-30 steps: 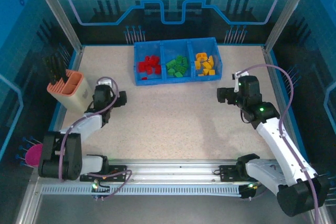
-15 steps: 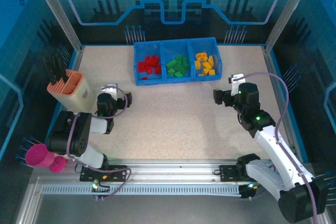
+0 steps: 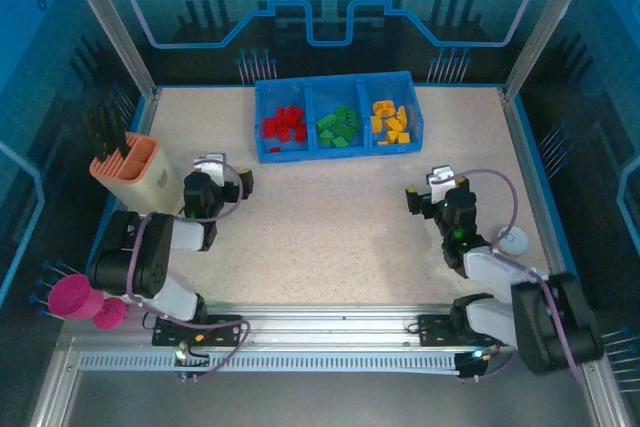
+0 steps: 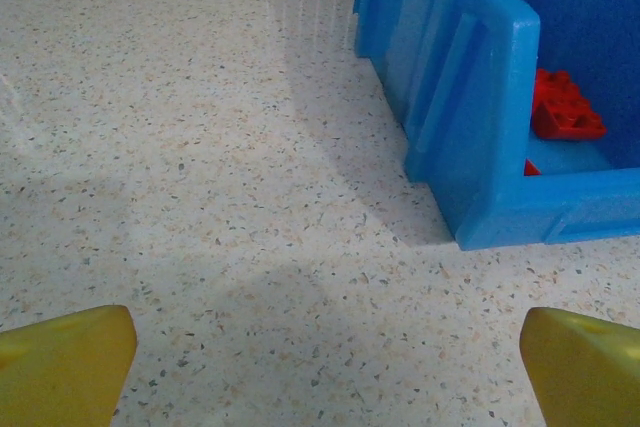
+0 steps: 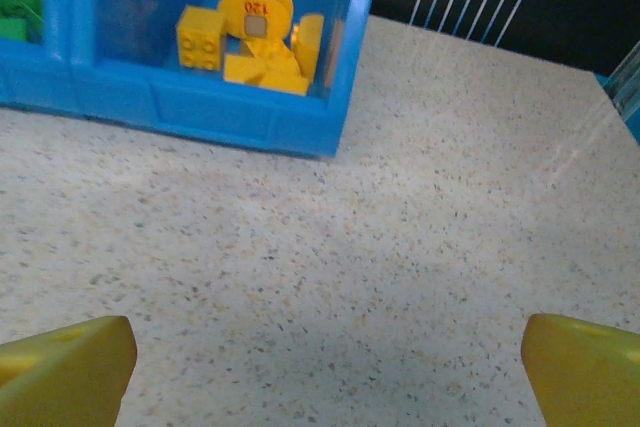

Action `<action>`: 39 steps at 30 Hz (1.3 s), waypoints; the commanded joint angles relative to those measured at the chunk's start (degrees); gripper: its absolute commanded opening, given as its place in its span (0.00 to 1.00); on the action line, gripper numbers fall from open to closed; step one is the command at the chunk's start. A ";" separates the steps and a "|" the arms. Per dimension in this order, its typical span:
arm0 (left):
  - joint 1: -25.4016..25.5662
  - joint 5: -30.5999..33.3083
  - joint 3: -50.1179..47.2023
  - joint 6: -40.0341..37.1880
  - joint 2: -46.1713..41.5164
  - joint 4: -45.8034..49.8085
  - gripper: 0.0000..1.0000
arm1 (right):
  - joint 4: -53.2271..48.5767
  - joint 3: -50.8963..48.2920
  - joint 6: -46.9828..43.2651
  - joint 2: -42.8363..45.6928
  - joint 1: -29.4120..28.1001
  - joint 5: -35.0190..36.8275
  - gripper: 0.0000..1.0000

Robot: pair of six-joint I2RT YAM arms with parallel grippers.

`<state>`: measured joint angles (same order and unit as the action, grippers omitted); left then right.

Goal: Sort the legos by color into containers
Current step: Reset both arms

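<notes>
The blue tray [image 3: 338, 150] stands at the back of the table with three compartments. Red legos [image 3: 285, 126] fill its left one, green legos [image 3: 338, 125] the middle, orange-yellow legos [image 3: 390, 122] the right. My left gripper [image 3: 243, 185] rests low at the left, open and empty, its yellow fingertips [image 4: 62, 365] wide apart over bare table. The tray's corner [image 4: 480, 147] and a red lego [image 4: 565, 112] lie ahead of it. My right gripper [image 3: 411, 197] is low at the right, open and empty. It faces the tray wall [image 5: 200, 107], behind which lie orange-yellow legos [image 5: 250, 42].
A peach-and-cream tool holder [image 3: 135, 172] stands at the left edge. A small round white can [image 3: 512, 240] sits beside the right arm. A pink object [image 3: 70, 295] hangs off the table's left front. A metal rail [image 3: 330, 332] runs along the near edge.
The right arm has drawn back toward its base and folded low. The right arm's retreat has uncovered the white can. The legos in the tray have not moved.
</notes>
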<state>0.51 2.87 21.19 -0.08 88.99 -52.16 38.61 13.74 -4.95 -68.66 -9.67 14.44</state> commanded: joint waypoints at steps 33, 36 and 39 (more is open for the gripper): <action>-0.78 -1.52 1.02 0.03 0.03 -0.27 0.99 | 11.30 9.87 4.76 -19.92 6.95 -12.84 1.00; -1.04 -1.33 1.05 0.24 0.04 -0.21 0.99 | 12.19 9.38 4.39 -19.93 6.65 -12.26 1.00; -1.04 -1.29 1.04 0.27 0.04 -0.21 0.99 | 12.45 9.27 4.35 -19.93 6.42 -12.00 1.00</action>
